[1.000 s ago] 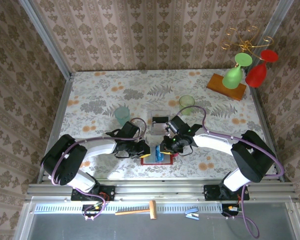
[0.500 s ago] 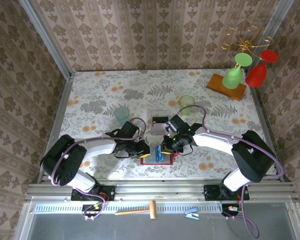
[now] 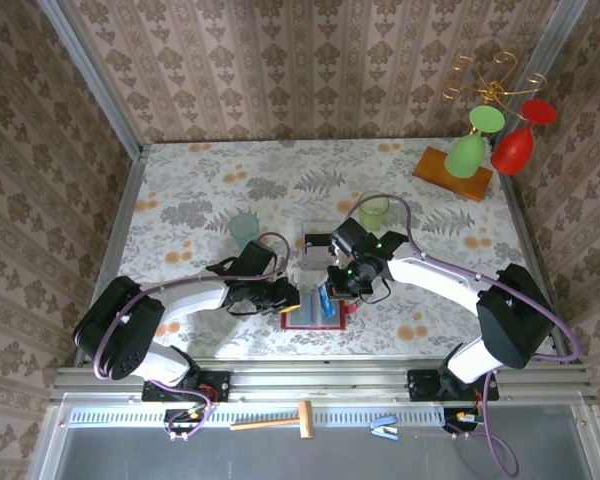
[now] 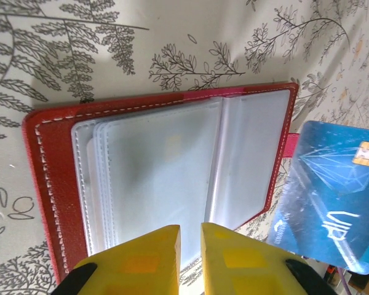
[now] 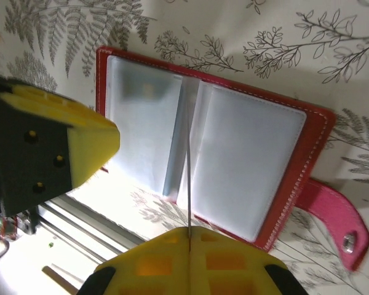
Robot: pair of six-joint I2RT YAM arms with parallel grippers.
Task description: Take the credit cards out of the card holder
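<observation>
Card holder (image 4: 52,190) is lying open flat on the fern-print worktop (image 4: 111,37), between the two arms. It's showing a red cover with white stitching and frosted clear sleeves (image 4: 160,178) fanning inside. A red closing tab (image 5: 332,215) with a metal snap is sticking out one side. Right gripper (image 5: 189,236) jaws are pinching tight on the dark blue credit card (image 4: 332,196), holding it on edge above the holder's fold. Card is showing a gold chip (image 4: 367,153), white line art and thin white script I can't read. Left gripper (image 4: 190,246) jaws are sitting narrow over the sleeves; can't tell if they're gripping anything.
</observation>
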